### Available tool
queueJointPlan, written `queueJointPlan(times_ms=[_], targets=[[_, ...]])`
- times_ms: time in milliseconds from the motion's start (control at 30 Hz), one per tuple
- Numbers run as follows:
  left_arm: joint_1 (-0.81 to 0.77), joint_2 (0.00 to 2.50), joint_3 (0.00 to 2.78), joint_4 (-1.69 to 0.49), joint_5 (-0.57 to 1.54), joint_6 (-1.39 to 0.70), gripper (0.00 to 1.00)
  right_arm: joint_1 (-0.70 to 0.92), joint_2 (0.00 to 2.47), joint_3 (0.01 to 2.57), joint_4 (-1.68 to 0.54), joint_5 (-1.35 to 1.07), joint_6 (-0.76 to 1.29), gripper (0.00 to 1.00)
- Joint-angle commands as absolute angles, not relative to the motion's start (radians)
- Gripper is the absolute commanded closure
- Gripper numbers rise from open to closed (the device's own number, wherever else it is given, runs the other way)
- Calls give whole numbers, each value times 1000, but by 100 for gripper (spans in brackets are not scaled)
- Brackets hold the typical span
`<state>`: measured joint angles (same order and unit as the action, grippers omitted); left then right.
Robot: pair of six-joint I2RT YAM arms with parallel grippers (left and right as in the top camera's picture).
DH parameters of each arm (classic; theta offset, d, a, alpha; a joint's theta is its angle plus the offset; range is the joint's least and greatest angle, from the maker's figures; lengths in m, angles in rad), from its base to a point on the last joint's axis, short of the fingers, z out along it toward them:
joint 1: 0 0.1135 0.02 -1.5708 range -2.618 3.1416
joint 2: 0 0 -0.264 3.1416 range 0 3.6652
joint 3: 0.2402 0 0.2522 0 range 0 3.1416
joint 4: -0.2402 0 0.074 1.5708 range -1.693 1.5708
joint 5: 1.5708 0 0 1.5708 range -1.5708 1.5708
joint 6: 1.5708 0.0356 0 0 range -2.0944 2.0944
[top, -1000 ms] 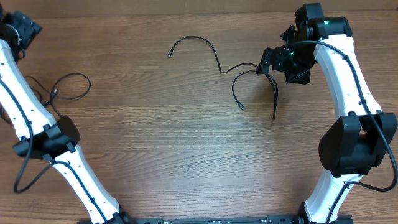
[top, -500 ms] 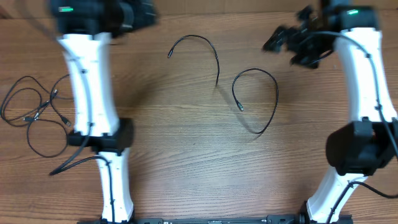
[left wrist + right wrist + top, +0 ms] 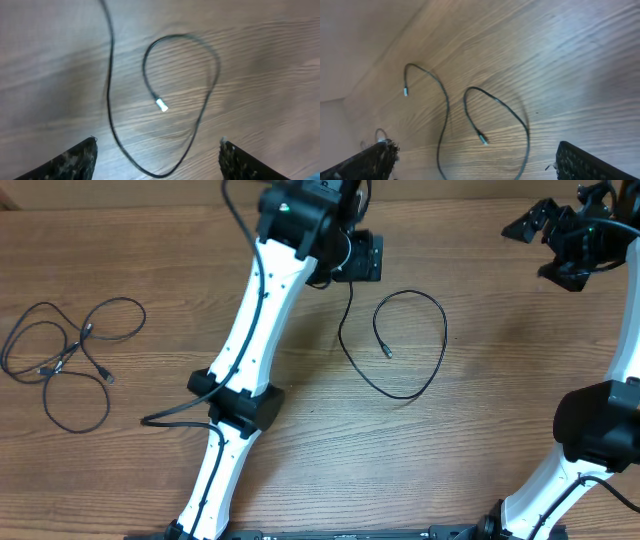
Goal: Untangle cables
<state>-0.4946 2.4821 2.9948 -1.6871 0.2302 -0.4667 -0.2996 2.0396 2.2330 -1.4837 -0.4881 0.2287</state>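
Note:
One thin black cable (image 3: 443, 330) lies loose in an open loop at the table's middle, with a silvery plug (image 3: 387, 352) inside the loop. Its other part runs up under my left gripper (image 3: 358, 258). The left wrist view shows the same loop (image 3: 212, 85) and plug (image 3: 161, 105) below my left gripper (image 3: 158, 145), which is open and empty above it. My right gripper (image 3: 532, 242) is at the far right back, away from the cable, open and empty (image 3: 472, 152); its view shows the cable (image 3: 522, 125) with two plug ends. A tangled bunch of cables (image 3: 62, 360) lies at the left.
My left arm (image 3: 255, 330) stretches diagonally from the front across the table's middle to the back. My right arm (image 3: 600, 430) stands along the right edge. The wooden table (image 3: 300, 480) ends at a pale wall behind.
My left arm has swung from the far left to above the middle cable. My right gripper has let go of the cable and drawn back to the right. The cable now lies flat.

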Motion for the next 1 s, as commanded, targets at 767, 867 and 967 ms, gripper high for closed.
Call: queueJointPlan(times_ms=[767,867,967], targets=[[-551,2492,2608,-1690,75,-535,11,-302,2034,2245,-1527,-400,178,0],[-509,2492,2577,-1690,148,-536,12,-302,2034,2245,-1527,-400,178,0],[-518,2493,2530,-1690,147,-535,12,-302,2034,2245,-1523,-401,178,0]])
